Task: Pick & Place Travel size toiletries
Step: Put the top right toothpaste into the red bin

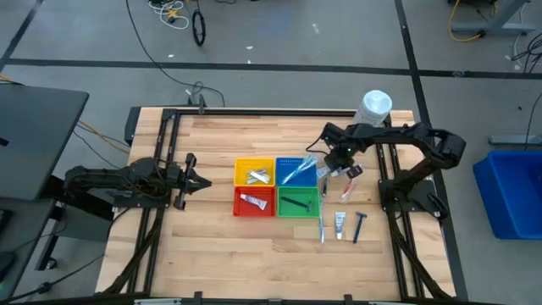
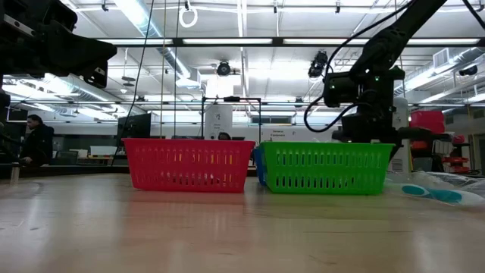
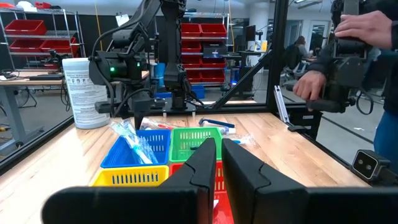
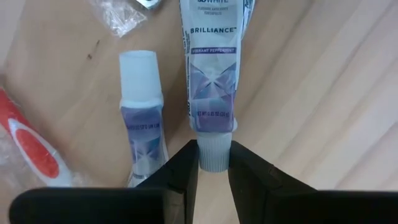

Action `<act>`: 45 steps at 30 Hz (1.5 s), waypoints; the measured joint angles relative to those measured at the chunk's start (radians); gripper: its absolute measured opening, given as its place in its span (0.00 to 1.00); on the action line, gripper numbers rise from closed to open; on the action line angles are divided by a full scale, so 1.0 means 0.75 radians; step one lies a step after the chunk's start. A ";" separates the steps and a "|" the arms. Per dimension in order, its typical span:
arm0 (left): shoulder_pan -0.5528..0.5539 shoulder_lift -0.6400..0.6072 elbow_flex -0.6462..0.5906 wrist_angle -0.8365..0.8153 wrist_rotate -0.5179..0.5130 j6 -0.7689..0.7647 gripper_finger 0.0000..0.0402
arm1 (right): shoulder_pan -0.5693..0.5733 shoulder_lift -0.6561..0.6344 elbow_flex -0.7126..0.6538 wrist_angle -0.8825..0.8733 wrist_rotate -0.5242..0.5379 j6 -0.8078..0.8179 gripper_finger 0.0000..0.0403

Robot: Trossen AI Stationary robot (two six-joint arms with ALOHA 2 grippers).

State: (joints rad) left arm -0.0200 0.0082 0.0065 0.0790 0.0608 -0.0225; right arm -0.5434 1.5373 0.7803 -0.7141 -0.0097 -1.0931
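My right gripper (image 4: 214,177) points down at the table just right of the blue basket (image 1: 295,171) and is shut on a small white toothpaste tube (image 4: 211,81) that lies flat on the wood. A second small tube (image 4: 142,118) lies beside it, and a red-and-white item (image 4: 31,149) farther over. A toothbrush (image 1: 322,229), a tube (image 1: 340,223) and a dark razor (image 1: 359,226) lie near the table's front right. My left gripper (image 1: 193,175) waits level at the table's left, shut and holding nothing. My right gripper pinches the tube's cap (image 4: 214,146), at the tube's end, between its two fingers. The fingers come from above, pointing down, one on each side of the cap and across the tube's length. The tube still lies flat on the table.
Yellow (image 1: 254,172), blue, red (image 1: 254,202) and green (image 1: 298,202) baskets stand together mid-table, with items in them. A large white cylindrical container (image 1: 375,106) stands at the far right. A clear wrapper (image 4: 118,15) lies close by. A person's hands (image 3: 348,37) show beyond the table.
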 joint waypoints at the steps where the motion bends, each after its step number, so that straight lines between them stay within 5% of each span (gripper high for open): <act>1: -0.001 0.000 0.000 0.000 0.000 0.000 0.08 | 0.000 -0.010 0.000 -0.004 0.000 -0.003 0.21; 34: 0.000 0.000 0.000 0.000 0.000 0.000 0.08 | -0.078 -0.254 -0.001 -0.139 0.113 -0.241 0.19; 45: 0.000 0.000 0.000 0.000 0.000 0.000 0.08 | -0.077 -0.405 -0.001 -0.254 -0.106 -0.314 0.19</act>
State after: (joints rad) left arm -0.0200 0.0082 0.0067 0.0791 0.0608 -0.0223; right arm -0.6014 1.2334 0.7799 -0.9043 -0.0895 -1.3289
